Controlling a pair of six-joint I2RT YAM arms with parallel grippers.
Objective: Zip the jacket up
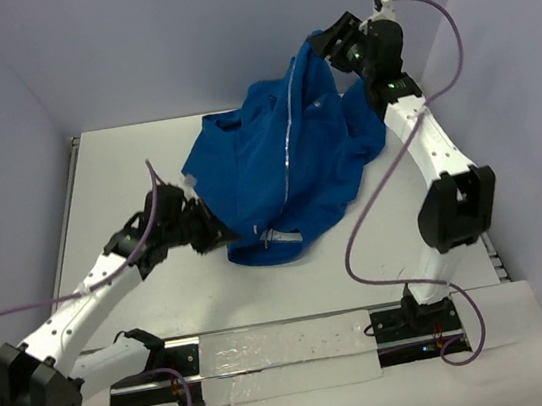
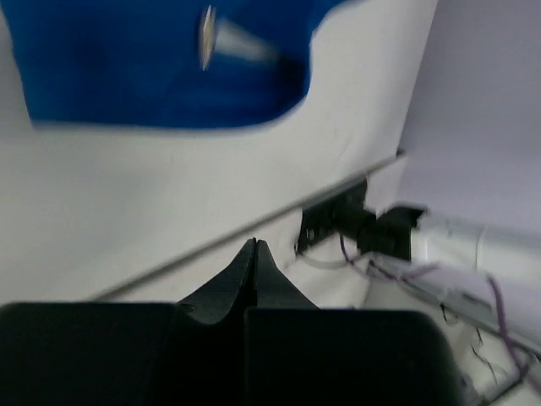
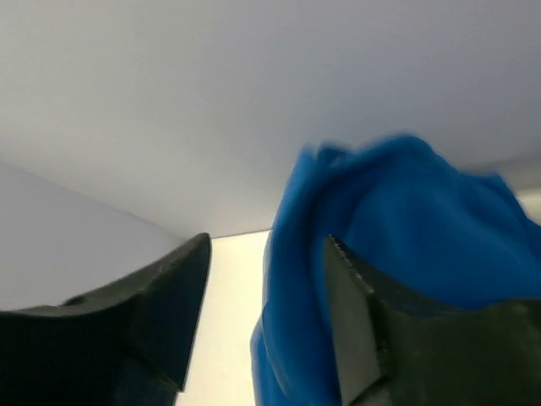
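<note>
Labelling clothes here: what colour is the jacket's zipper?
Light silvery grey zipper against the blue jacket, clearest in the top view.

the jacket (image 1: 275,162) lies heaped on the table (image 1: 117,184), in the middle of the top view and toward the back edge. its upper end rises at the upper right of the frame to the right gripper (image 1: 331,41). the zipper (image 1: 289,150) runs down the jacket's middle, from upper right to the lower hem at frame centre. the left gripper (image 1: 216,229) sits just left of that hem. in the left wrist view the jacket fills the upper left, apart from the fingertips (image 2: 254,258) at bottom centre, with bare table between. in the right wrist view the jacket stands between the two fingers (image 3: 169,304), against the right-hand one.
</note>
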